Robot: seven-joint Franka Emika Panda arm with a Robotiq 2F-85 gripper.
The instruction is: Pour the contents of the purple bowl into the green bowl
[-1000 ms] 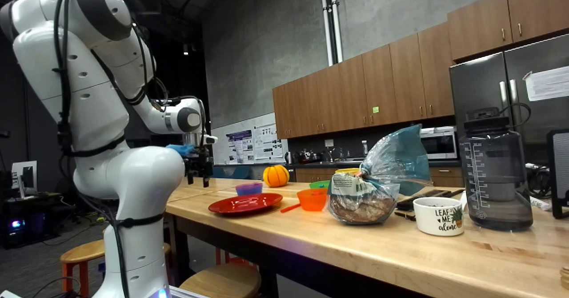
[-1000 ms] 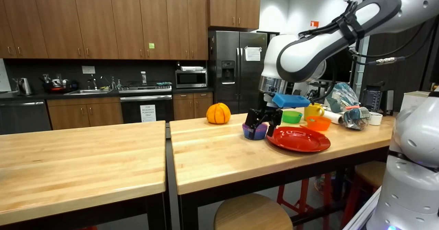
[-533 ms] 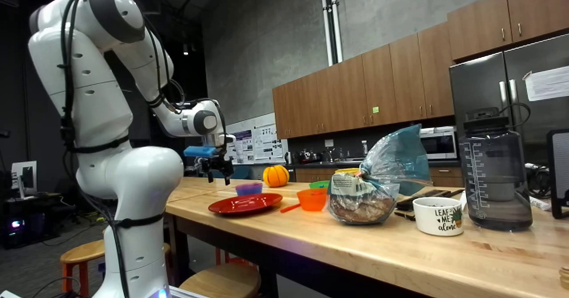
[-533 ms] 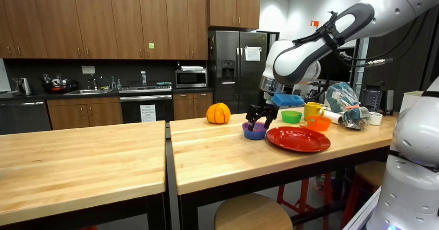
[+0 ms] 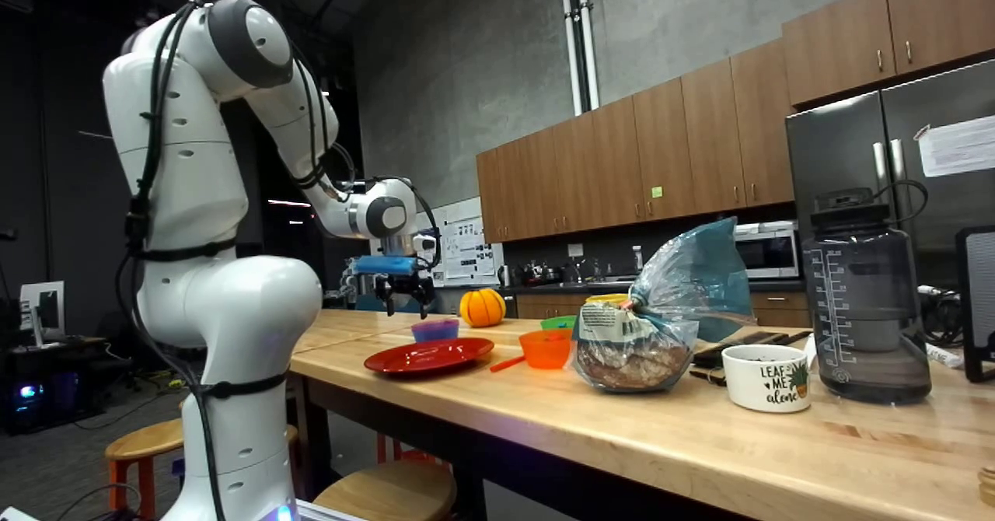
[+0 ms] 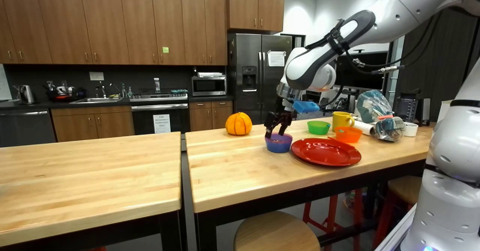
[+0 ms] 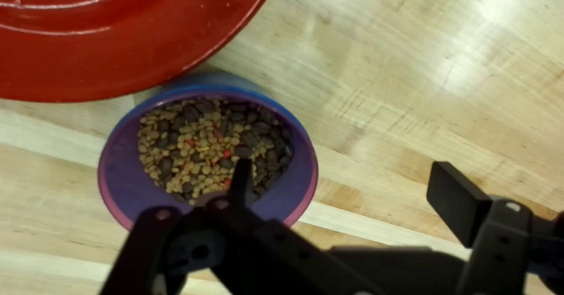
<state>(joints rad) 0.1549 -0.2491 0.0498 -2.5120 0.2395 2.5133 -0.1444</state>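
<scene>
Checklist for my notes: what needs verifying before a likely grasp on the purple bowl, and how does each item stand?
1. Gripper open: ok, fingers apart.
2. Purple bowl upright and loaded: ok, contents visible.
3. Bowl wall between fingers: ok in the wrist view, one over the contents, one beyond the bowl.
4. Fingers low enough to grip: cannot tell.
5. Clear gap to the red plate: not ok, none shows in the wrist view.
6. Green bowl upright: ok.

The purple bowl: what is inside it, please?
Tan lentil-like grains, dark brown beans and a few red bits lie inside the purple bowl. The gripper hides some of them; anything buried deeper cannot be seen.
</scene>
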